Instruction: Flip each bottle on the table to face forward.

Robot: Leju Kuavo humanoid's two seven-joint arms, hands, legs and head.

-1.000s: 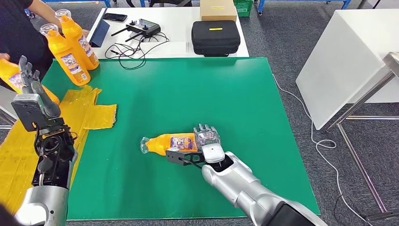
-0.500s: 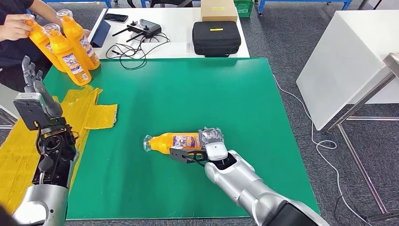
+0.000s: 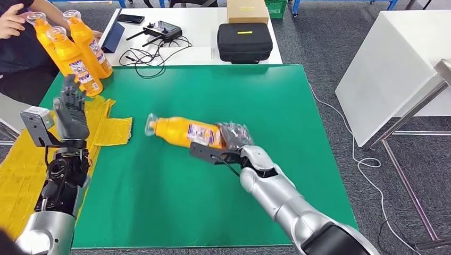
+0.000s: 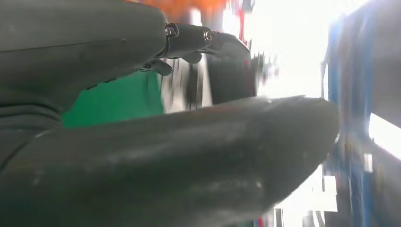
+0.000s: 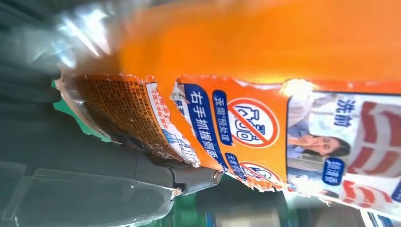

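Our right hand (image 3: pixel 234 136) clamped on bottle (image 3: pixel 183 131) base, bottle above worktop (image 3: pixel 266 95); left hand (image 3: pixel 71 109) spread, empty. We should roll wrist slowly, label forward.

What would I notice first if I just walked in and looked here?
Probably the big orange bottle that the silver right hand grips by its base, lying sideways over the middle of the green table. Next, three more orange bottles standing at the table's far left corner, where a person's hand reaches toward them.
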